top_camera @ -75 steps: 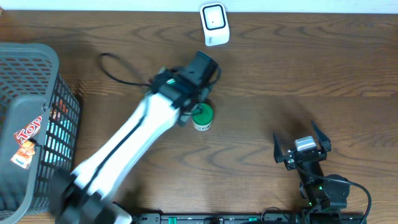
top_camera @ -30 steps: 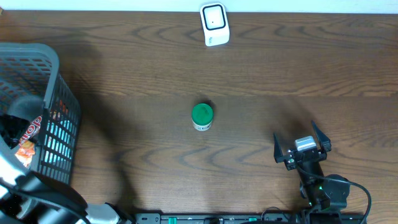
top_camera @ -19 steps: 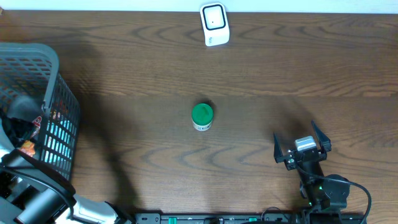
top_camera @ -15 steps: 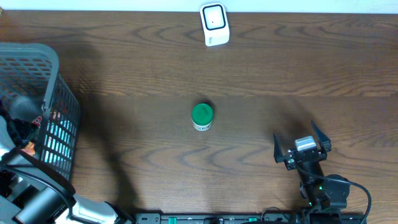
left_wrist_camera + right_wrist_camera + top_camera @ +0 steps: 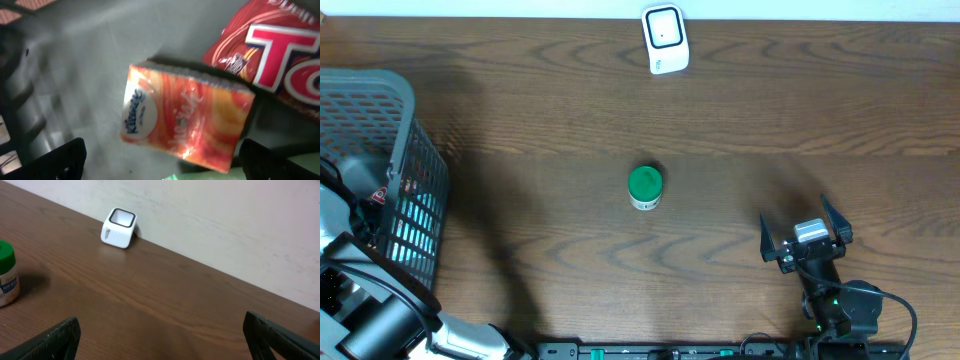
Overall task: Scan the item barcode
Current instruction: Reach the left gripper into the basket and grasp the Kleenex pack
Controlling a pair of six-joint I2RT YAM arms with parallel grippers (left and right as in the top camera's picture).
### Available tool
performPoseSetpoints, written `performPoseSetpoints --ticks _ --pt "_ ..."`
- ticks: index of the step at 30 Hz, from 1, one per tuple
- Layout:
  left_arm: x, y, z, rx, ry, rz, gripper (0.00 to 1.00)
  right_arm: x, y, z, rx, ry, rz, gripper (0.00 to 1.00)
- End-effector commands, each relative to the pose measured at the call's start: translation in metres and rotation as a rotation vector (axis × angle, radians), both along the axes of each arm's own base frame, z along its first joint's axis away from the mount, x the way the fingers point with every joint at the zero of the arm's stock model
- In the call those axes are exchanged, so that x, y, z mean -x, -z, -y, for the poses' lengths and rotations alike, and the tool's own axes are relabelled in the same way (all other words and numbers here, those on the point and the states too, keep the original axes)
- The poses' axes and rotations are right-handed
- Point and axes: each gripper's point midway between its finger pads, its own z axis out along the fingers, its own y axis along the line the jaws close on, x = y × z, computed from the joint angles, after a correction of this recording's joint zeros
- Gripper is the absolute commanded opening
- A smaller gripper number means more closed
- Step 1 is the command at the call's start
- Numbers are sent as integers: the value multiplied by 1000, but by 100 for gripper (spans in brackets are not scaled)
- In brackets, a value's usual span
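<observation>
Jar (image 5: 645, 187) mid-table, basket (image 5: 380, 130) at the left edge.
The jar stands alone on the table (image 5: 520, 120), the scanner (image 5: 665, 38) behind it at the far edge. In the basket, under my left gripper (image 5: 167, 157), a tissue pack (image 5: 187, 117) lies just beside a snack bag (image 5: 280, 55). My right gripper (image 5: 806, 240) sits near-right.

Green lid on the jar (image 5: 645, 186), white label with blue print; beyond the jar, the scanner (image 5: 665, 38) is white with a dark-framed pale window; table (image 5: 840, 110) dark brown, wavy grain; well apart from the jar, grey mesh basket (image 5: 425, 190); inside, tissue pack (image 5: 185, 120) swirled orange, white oval, blue lettering; packet (image 5: 280, 60) red, white letters.
</observation>
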Motion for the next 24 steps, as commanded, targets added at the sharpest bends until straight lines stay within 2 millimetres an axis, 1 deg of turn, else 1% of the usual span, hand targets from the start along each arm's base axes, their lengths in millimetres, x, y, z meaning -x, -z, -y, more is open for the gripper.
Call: performPoseSetpoints --ticks 1,7,10,13,14,20,22,24 --pt "6 10 -1 3 4 -29 98 1 2 -3 -13 -13 -9 99" --pt "15 13 -9 -2 -31 -22 98 1 2 -3 -13 -13 -9 99" --pt "14 20 -10 27 -44 9 98 1 2 -3 -13 -13 -9 99" --pt "15 32 -10 60 -51 13 99 1 2 -3 -13 -13 -9 99" --pt "16 40 -9 78 -47 0 99 1 2 -3 -13 -13 -9 99" --pt "18 73 0 158 -45 -38 99 1 2 -3 -13 -13 -9 99" --pt "19 79 2 175 -45 -48 98 1 2 -3 -13 -13 -9 99" --pt "19 79 3 176 -46 -49 98 1 2 -3 -13 -13 -9 99"
